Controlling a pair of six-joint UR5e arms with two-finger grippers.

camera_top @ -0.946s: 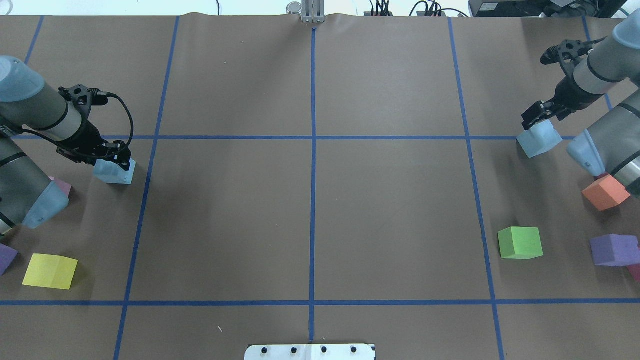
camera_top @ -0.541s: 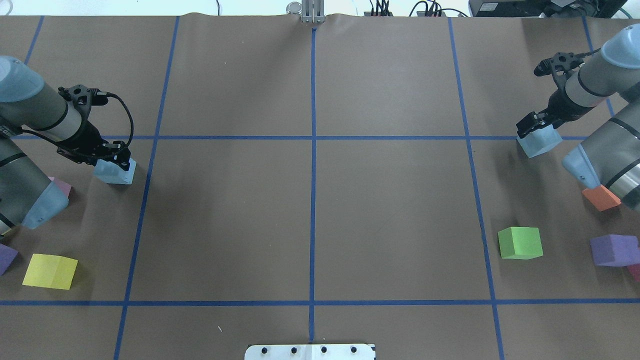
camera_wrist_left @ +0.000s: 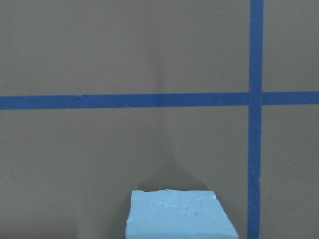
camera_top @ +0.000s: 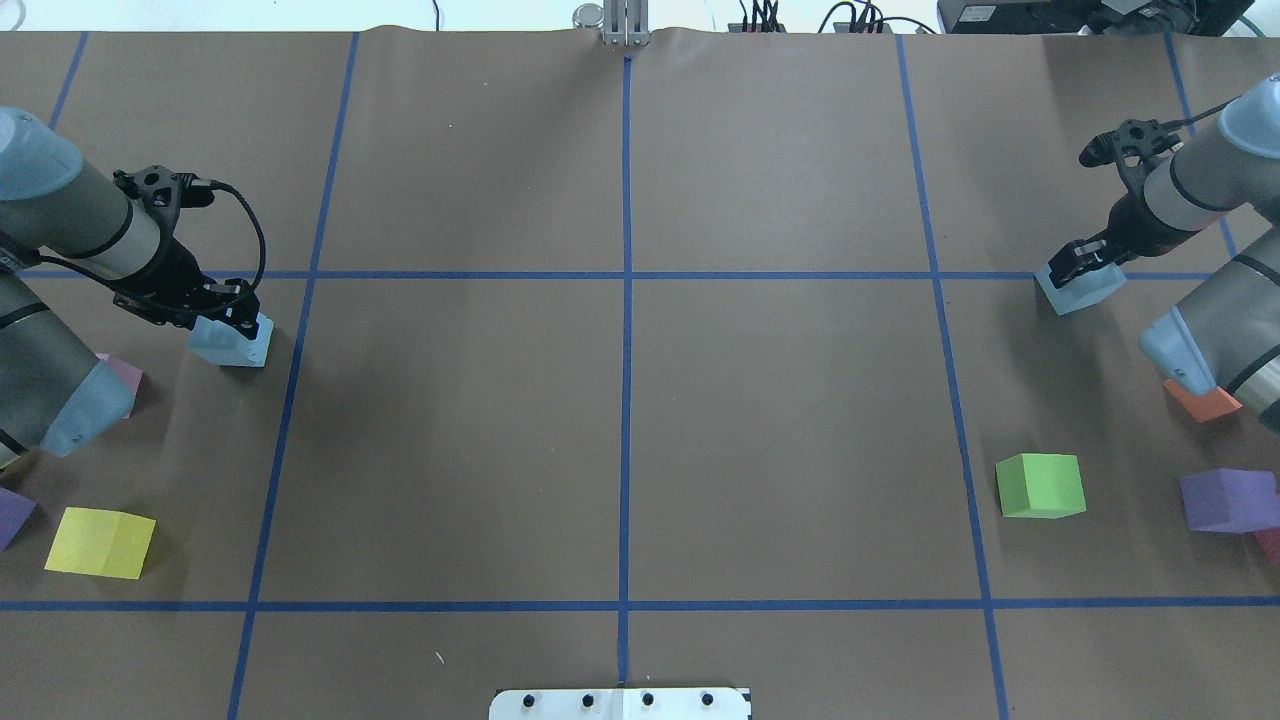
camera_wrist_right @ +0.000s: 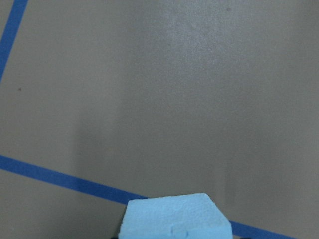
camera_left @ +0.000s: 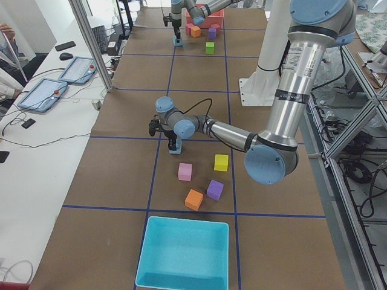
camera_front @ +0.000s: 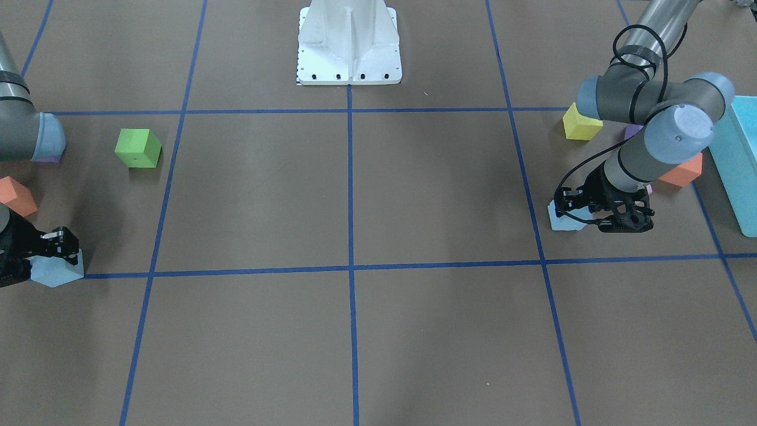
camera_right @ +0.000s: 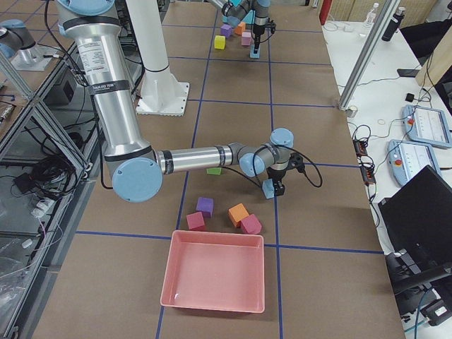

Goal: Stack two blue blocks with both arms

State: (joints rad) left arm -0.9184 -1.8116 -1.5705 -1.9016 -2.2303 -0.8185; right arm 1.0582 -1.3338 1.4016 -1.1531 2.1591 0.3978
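Two pale blue blocks sit on the brown table. The left one (camera_top: pixel 232 343) is at the table's left, also in the front view (camera_front: pixel 560 219) and at the bottom of the left wrist view (camera_wrist_left: pixel 177 216). My left gripper (camera_top: pixel 228 312) is down over its top and shut on it. The right blue block (camera_top: pixel 1080 290) lies at the far right, also in the front view (camera_front: pixel 56 271) and the right wrist view (camera_wrist_right: pixel 174 219). My right gripper (camera_top: pixel 1078 260) is lowered onto it, jaws straddling its top, still open.
A green cube (camera_top: pixel 1040 486), an orange cube (camera_top: pixel 1202 402) and a purple cube (camera_top: pixel 1228 500) lie near the right arm. A yellow cube (camera_top: pixel 100 542) and a pink cube (camera_top: pixel 125 372) lie near the left arm. A turquoise box (camera_left: pixel 184 254) and a pink tray (camera_right: pixel 215 270) stand at the table's ends.
My right gripper came down from above the right blue block onto its top. My left gripper shifted very slightly on the left blue block. The blocks stayed in place.
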